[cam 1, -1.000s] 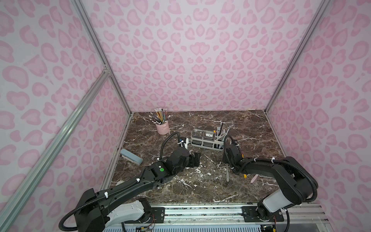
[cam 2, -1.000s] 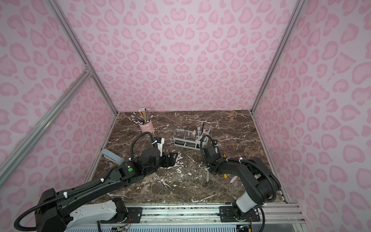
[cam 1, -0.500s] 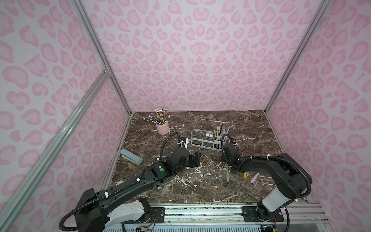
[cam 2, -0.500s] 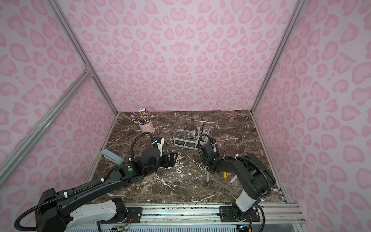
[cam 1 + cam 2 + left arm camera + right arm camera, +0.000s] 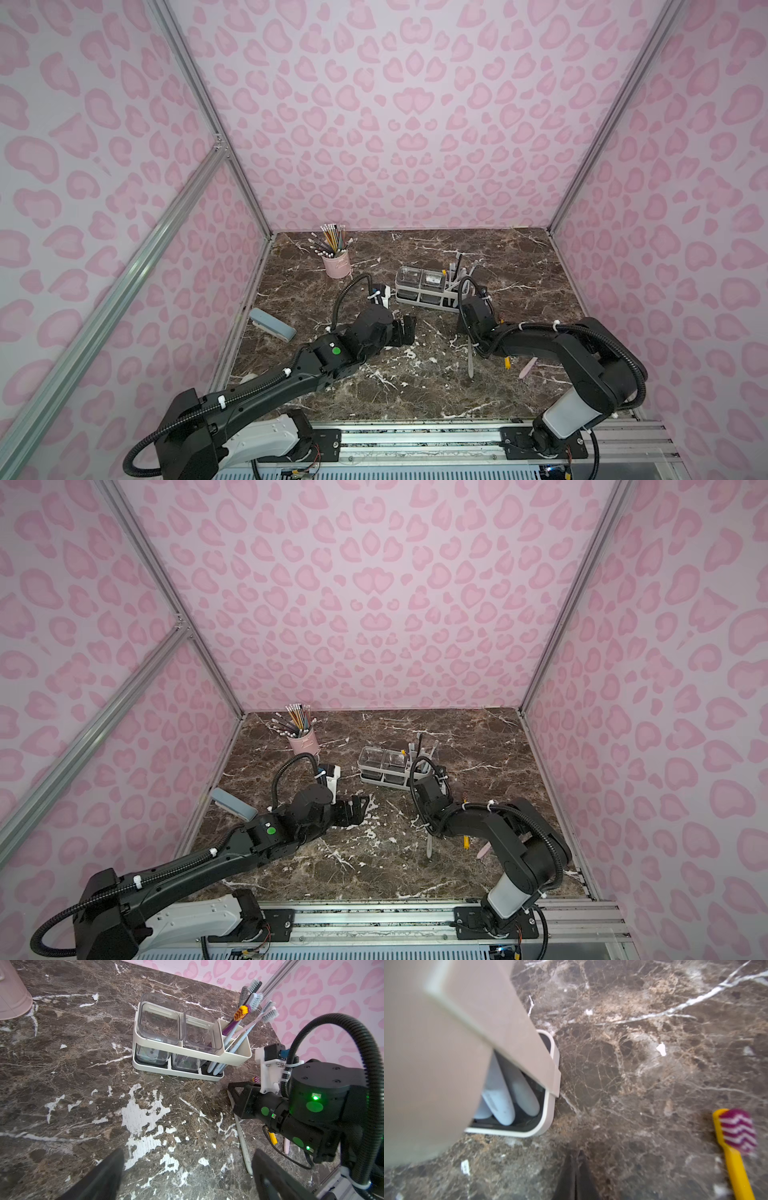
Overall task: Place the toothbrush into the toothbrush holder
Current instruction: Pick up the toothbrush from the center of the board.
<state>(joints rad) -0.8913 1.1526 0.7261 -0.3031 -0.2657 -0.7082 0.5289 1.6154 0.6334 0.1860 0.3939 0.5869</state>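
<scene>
Toothbrush holder (image 5: 424, 300): upright, toward 1 o'clock from the middle of the surface (image 5: 415, 399).
Left end effector (image 5: 188, 1155): released, spread wide, at 7 o'clock of the toothbrush holder.
Right end effector (image 5: 575, 1157): clenched, tips at the surface, nothing visible between them, just beside the toothbrush holder.
Grey toothbrush (image 5: 470, 361): flat on the surface, stretching toward 6 o'clock from the right end effector.
Yellow toothbrush (image 5: 735, 1159): flat, apart from the toothbrush holder.

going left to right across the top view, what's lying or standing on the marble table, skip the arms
blue-grey case → pink pencil cup → toothbrush holder → grey toothbrush lying flat → yellow toothbrush → pink toothbrush
</scene>
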